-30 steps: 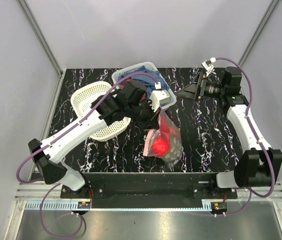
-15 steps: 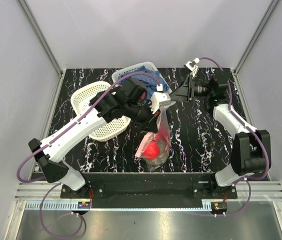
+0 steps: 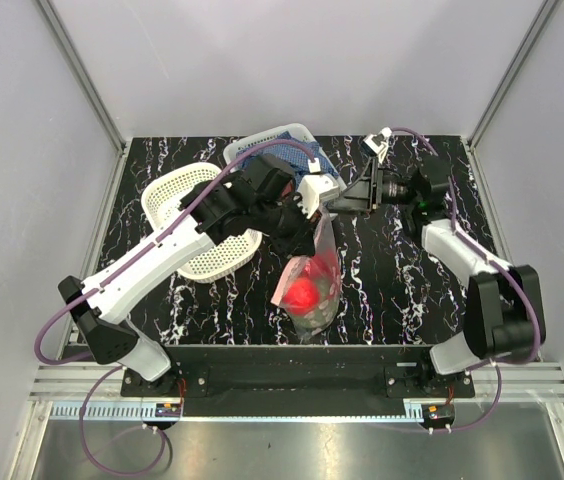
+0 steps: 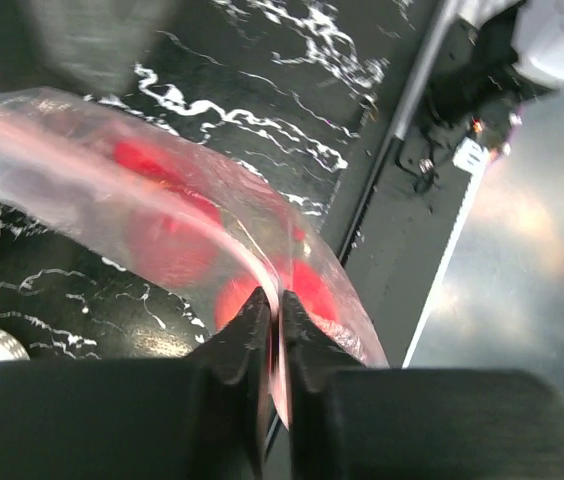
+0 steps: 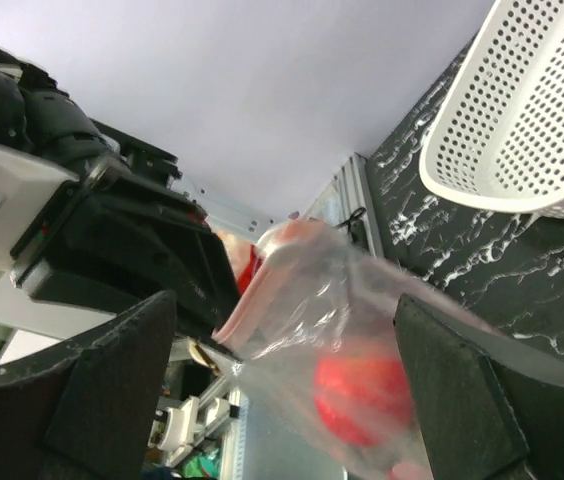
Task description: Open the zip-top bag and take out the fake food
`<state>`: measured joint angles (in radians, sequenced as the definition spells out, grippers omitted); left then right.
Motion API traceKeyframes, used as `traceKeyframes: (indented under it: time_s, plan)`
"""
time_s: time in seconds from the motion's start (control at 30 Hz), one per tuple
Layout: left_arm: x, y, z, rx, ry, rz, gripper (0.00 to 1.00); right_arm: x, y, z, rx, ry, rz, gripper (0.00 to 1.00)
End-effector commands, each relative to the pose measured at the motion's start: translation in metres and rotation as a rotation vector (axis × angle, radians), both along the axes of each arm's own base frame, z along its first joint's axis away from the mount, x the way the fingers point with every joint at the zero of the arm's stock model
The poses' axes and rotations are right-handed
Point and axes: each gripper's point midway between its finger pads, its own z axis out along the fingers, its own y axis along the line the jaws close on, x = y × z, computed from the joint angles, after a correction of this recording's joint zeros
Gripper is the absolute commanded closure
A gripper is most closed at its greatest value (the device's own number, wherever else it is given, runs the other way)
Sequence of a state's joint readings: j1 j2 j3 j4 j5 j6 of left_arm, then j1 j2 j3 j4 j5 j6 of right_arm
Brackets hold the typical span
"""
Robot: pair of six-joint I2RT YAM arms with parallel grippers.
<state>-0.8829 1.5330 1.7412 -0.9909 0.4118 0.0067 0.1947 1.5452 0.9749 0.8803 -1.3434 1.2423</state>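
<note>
1. Toward the near edge of the worktop (image 3: 402, 290), about midway along it, the bag (image 3: 314, 268) hangs from the left pincer (image 3: 309, 225). Whether its lower end rests on the worktop I cannot tell.
2. The left pincer is clenched on the bag's top strip. Its wrist view shows both fingers pressed together with the clear film pinched between them.
3. The food (image 3: 307, 293), which shows as red round pieces, sits low in the bag, below the grip. Whether the zip is parted at all is not visible.
4. The right pincer (image 3: 345, 200) is released, jaws spread wide, just beside the bag's top on the side toward the far right corner. In its wrist view the top lies ahead between the fingers, untouched.
5. The bag's long axis runs from the held top down toward the near edge, so the mouth faces up at the right pincer. That free arm is the farther one, and it probably needs to take one lip only, close beside the left grip. Catching both walls would keep the zip shut.
</note>
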Motion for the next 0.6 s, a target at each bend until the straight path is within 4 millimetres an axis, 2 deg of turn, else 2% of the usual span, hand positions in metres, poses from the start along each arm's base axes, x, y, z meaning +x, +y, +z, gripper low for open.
traceKeyframes:
  time_s: [0.0,0.17,0.23,0.33,0.43,0.47,0.5,0.57]
  plan:
    - [0.023,-0.005,0.011,-0.040,-0.049,0.158,0.79,-0.010,0.001,0.008,-0.057,-0.102,-0.075,0.02]
    - [0.035,-0.006,0.003,-0.039,-0.037,0.257,0.66,-0.016,0.001,-0.004,-0.060,-0.041,-0.085,0.13]
    - [0.039,-0.007,-0.002,-0.034,-0.038,0.276,0.57,-0.017,0.000,-0.009,-0.061,-0.030,-0.097,0.14]
    - [0.054,-0.005,-0.013,0.005,-0.059,0.338,0.55,-0.016,0.000,-0.012,-0.067,-0.005,-0.113,0.18]
    - [0.064,-0.003,-0.006,0.007,-0.092,0.387,0.69,-0.016,-0.001,-0.015,-0.083,0.016,-0.124,0.19]
    - [0.064,-0.004,-0.001,-0.005,-0.100,0.381,0.73,-0.014,-0.002,-0.015,-0.095,-0.026,-0.139,0.19]
    - [0.063,-0.005,0.002,-0.012,-0.103,0.368,0.82,-0.015,-0.003,-0.022,-0.123,0.017,-0.147,0.18]
    - [0.056,-0.006,0.008,-0.032,-0.104,0.326,0.94,-0.009,-0.005,-0.019,-0.160,-0.063,-0.193,0.14]
